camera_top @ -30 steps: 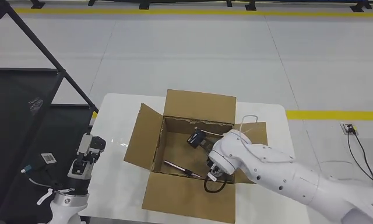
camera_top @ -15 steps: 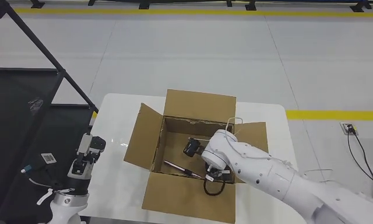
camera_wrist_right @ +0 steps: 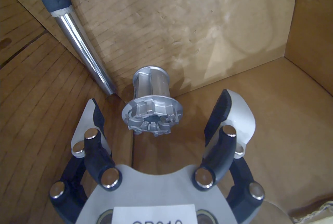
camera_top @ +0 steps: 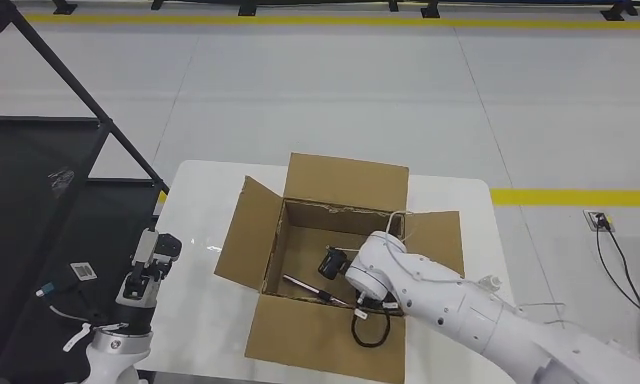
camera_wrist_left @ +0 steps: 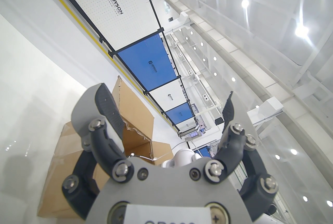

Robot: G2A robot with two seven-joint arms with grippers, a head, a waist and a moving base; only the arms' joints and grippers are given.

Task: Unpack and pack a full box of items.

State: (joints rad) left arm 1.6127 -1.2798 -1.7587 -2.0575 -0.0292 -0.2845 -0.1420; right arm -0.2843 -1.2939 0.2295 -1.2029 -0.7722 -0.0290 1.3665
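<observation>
An open cardboard box (camera_top: 300, 189) stands in the middle of the white table (camera_top: 200, 314). My right gripper (camera_top: 333, 262) is down inside it. In the right wrist view, that gripper (camera_wrist_right: 159, 106) is open, its fingers either side of a small silver flanged metal part (camera_wrist_right: 153, 108) on the box floor, not touching it. A chrome rod with a dark grip (camera_wrist_right: 78, 35) lies just beside the part and shows in the top view as the rod (camera_top: 310, 287). My left gripper (camera_wrist_left: 166, 100) is open and empty, held by the table's left edge (camera_top: 150, 259), away from the box (camera_wrist_left: 132, 118).
All the box flaps are folded outward. A black cable loop (camera_top: 370, 329) hangs from the right arm over the front flap. A dark frame and black rack (camera_top: 60, 184) stand to the left of the table. Bare tabletop lies left of the box.
The right arm has pushed its gripper lower into the box. The left arm has stayed where it was.
</observation>
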